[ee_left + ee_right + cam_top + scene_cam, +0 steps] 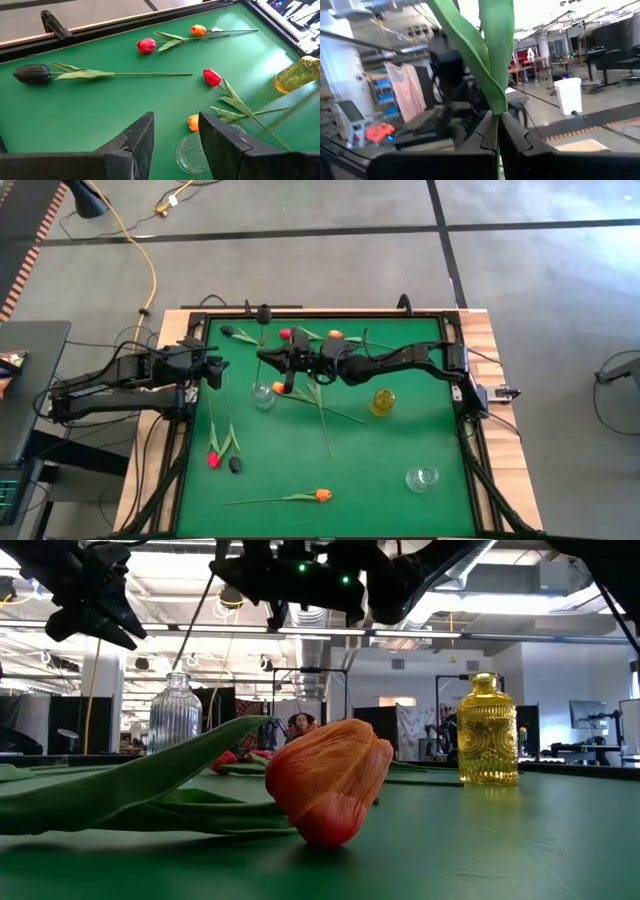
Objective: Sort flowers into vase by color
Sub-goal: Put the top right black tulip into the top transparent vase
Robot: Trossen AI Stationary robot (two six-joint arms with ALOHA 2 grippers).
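My right gripper is above the table's middle and is shut on a tulip whose green leaves rise above its fingers; I cannot make out the head. The tulip's thin stem slants down to the mouth of a ribbed clear vase, which also shows in the high view. My left gripper is open and empty, left of that vase. A red tulip and an orange tulip lie on the cloth beside the vase. A black tulip lies at the far left. My right gripper pinches the tulip's stem just below the leaves, between its two fingers. The fingers lie level, point toward the table's left and cross the stem. The tulip stands nearly upright and clear of the table, leaves above the fingers and stem hanging below.
A yellow vase stands right of centre and a second clear vase at the near right. More tulips lie flat: red and orange at the far edge, red and black near left, orange in front.
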